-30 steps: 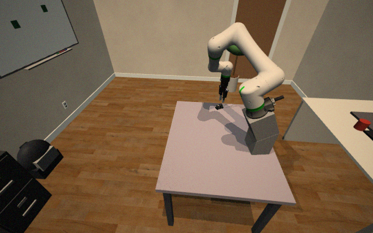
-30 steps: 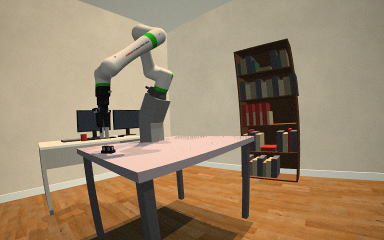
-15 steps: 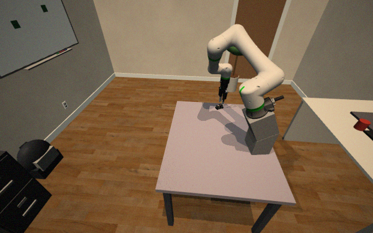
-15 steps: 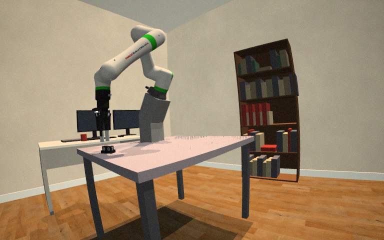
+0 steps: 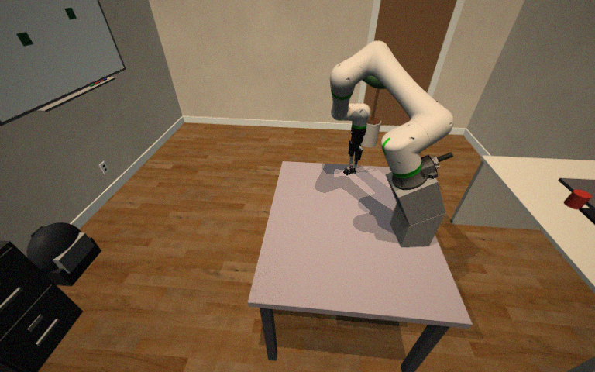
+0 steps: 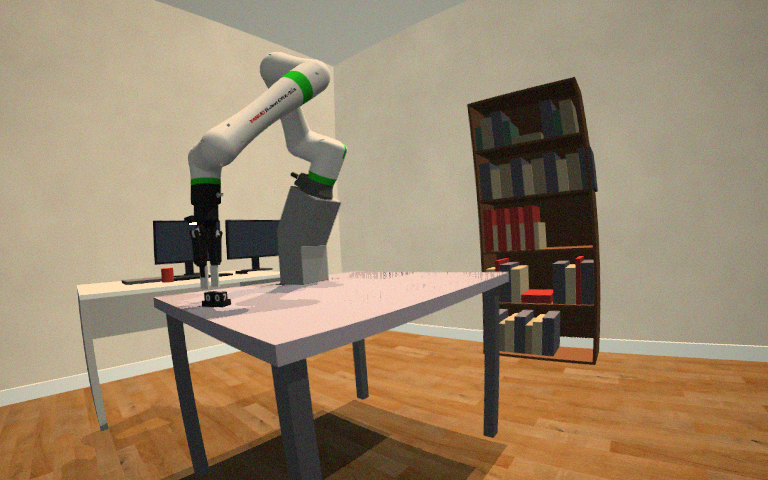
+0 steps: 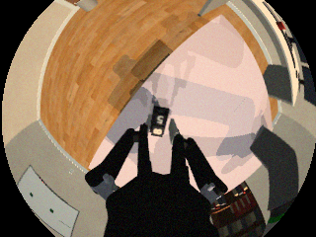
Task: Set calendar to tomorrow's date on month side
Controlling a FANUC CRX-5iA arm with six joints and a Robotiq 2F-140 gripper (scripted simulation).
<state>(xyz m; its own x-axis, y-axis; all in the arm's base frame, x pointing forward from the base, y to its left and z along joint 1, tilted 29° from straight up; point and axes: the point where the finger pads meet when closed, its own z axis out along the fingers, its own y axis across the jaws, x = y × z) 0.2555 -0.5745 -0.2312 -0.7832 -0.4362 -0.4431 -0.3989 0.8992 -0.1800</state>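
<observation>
Cubes (image 5: 349,169) (image 6: 215,297) (image 7: 159,120) sit side by side in their dark tray near desk (image 5: 351,271) (image 6: 339,305) (image 7: 217,54) edge, below tool (image 5: 354,164) (image 6: 209,287) (image 7: 160,121), fingers partly open, nothing between. Probably light, rigid, slightly slick, not fragile; best pinch one cube on opposite flat faces, up above the tray wall, gently, since a low or skewed grip could drag the neighbour or tray.

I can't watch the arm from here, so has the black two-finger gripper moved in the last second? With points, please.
Yes: in the exterior view the black two-finger gripper (image 5: 354,167) (image 6: 209,287) (image 7: 160,121) has come down, closer to the pink tabletop (image 5: 342,263) (image 6: 339,305) (image 7: 217,54).
</observation>
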